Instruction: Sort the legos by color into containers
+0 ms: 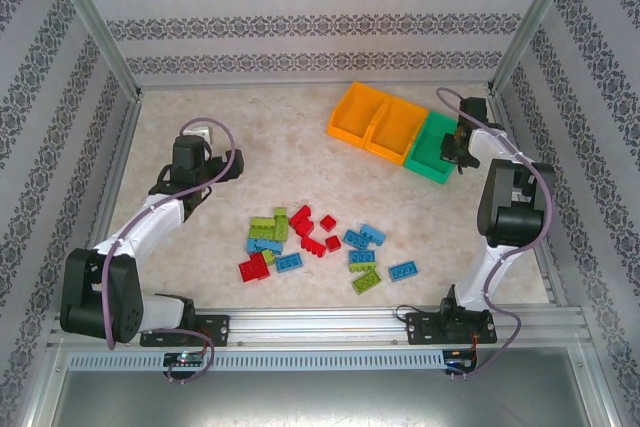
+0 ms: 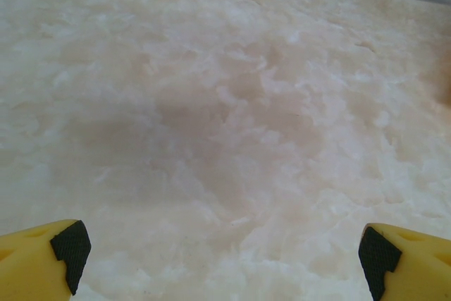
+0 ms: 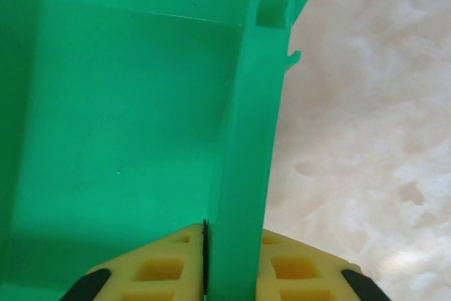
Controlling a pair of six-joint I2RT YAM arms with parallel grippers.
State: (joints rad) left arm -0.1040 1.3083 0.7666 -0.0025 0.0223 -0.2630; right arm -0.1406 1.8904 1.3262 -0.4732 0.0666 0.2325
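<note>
From above, the containers (image 1: pixel 392 127) sit in the upper right of the frame: 2 orange bins (image 1: pixel 375 119) and 1 green bin (image 1: pixel 432 152), joined in a slanted row. The legos (image 1: pixel 310 242) lie in a loose cluster at lower centre, well apart from the row. They are small flat studded bricks in red, blue and lime green, some touching and some alone. The right gripper (image 1: pixel 461 150) is at the green bin's right edge. The left gripper (image 1: pixel 200 139) hangs at centre left, away from both bins and bricks.

In the left wrist view, the left gripper (image 2: pixel 225 262) is spread wide, with one black-tipped yellow finger (image 2: pixel 67 252) in each lower corner. Only bare pale table (image 2: pixel 225 103) lies between them, so it grasps nothing.

In the right wrist view, the right gripper (image 3: pixel 229 273) is clenched on the green bin's side wall (image 3: pixel 246 139), with one finger (image 3: pixel 158 269) inside and the other outside. The bin floor that shows is smooth and bare.

This looks like a hold for shifting the row, probably toward the bricks. To do it well, drag low and slowly, keeping the thin wall square between the pads. The joined plastic is light, so it may pivot or tip if lifted by 1 edge.
</note>
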